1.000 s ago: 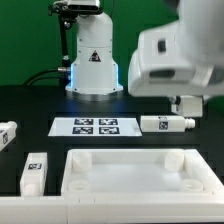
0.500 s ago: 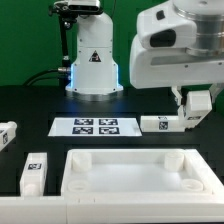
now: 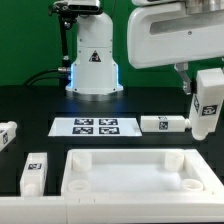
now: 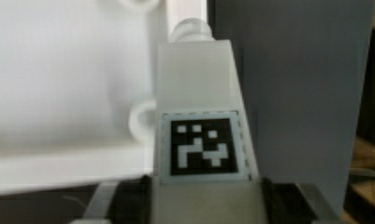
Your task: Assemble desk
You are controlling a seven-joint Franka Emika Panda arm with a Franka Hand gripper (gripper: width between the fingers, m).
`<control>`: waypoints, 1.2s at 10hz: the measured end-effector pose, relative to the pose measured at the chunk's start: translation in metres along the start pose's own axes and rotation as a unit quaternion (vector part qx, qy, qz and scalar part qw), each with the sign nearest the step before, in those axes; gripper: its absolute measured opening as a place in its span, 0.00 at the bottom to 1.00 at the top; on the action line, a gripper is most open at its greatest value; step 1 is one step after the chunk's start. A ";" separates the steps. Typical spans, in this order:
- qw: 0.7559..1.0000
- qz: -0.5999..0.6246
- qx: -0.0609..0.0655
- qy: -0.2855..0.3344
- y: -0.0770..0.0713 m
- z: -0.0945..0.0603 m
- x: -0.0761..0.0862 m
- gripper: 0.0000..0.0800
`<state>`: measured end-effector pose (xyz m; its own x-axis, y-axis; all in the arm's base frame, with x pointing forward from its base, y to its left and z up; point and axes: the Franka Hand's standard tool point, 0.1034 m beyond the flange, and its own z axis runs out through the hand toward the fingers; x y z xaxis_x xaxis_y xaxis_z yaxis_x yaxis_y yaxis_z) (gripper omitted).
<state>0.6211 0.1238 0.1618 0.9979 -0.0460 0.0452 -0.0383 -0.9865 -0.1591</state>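
While the two-finger gripper [image 3: 203, 78] is clamping a blocky white plastic leg [image 3: 208, 108] upright at the exterior view's right, the wide white rimmed tabletop [image 3: 130, 156] is lying at the front of the black table [image 3: 30, 100]. A second tagged leg [image 3: 166, 123] is lying beside the marker board [image 3: 95, 126], and two more [image 3: 5, 135] [image 3: 33, 172] are resting at the exterior view's left. Seen from the wrist, the gripped leg's tag [image 4: 203, 150] is facing the camera.

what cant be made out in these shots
- Exterior view: the leg at the exterior view's left is cut off by the frame edge.
- Exterior view: the tabletop runs off the right edge.
- Wrist view: the held leg hides what lies beyond it; the jaws are mostly cropped; the picture is blurred.
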 end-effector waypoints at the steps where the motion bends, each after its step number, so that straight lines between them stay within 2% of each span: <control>1: 0.999 -0.019 -0.001 0.031 0.006 0.000 0.007 0.36; 3: 0.989 -0.074 -0.014 0.131 0.021 -0.008 0.034 0.36; 4: 0.976 -0.096 -0.023 0.194 0.017 -0.008 0.038 0.36; 5: 0.974 -0.093 -0.024 0.205 0.018 -0.002 0.031 0.36; 7: 0.976 -0.093 -0.024 0.198 0.018 -0.001 0.031 0.36; 9: 0.974 -0.110 -0.030 0.196 0.021 0.004 0.028 0.36; 11: 0.971 -0.136 -0.033 0.195 0.008 0.011 0.022 0.36; 12: 0.971 -0.140 -0.036 0.192 0.013 0.015 0.022 0.36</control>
<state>0.6430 0.1121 0.1456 0.8775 0.1847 0.4426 0.2147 -0.9765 -0.0184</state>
